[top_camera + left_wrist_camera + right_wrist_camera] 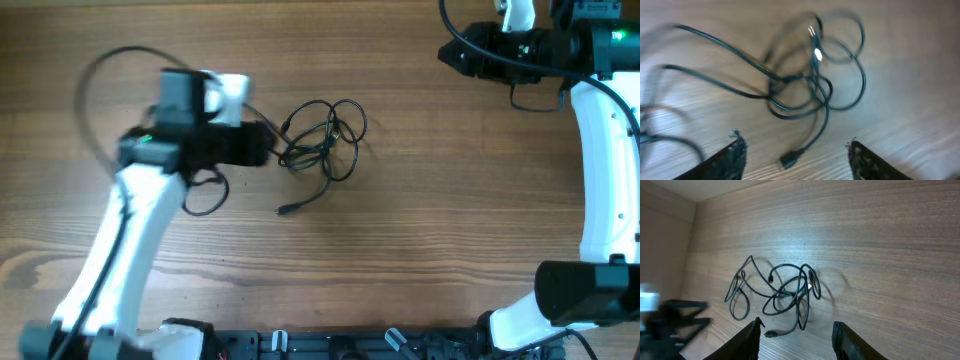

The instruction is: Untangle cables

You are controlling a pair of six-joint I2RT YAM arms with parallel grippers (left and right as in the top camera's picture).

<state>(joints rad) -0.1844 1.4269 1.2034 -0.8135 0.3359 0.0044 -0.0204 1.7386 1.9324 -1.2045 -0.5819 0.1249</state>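
The cables [325,145] are thin black cords tangled in loose loops at the table's middle, with one plug end [284,210] trailing toward the front. They also show in the left wrist view [812,82], blurred, and in the right wrist view [785,292]. My left gripper [262,145] is open and empty, just left of the tangle; in its own view [796,152] a plug [789,160] lies between the fingertips on the wood. My right gripper [796,330] is open and empty, far from the tangle at the back right [455,50].
The wooden table [450,200] fills the view. The left arm's own thick wires [100,70] loop at the back left, and a loop [205,195] of the tangled cables lies by the arm. The right arm's base [580,290] stands at the front right.
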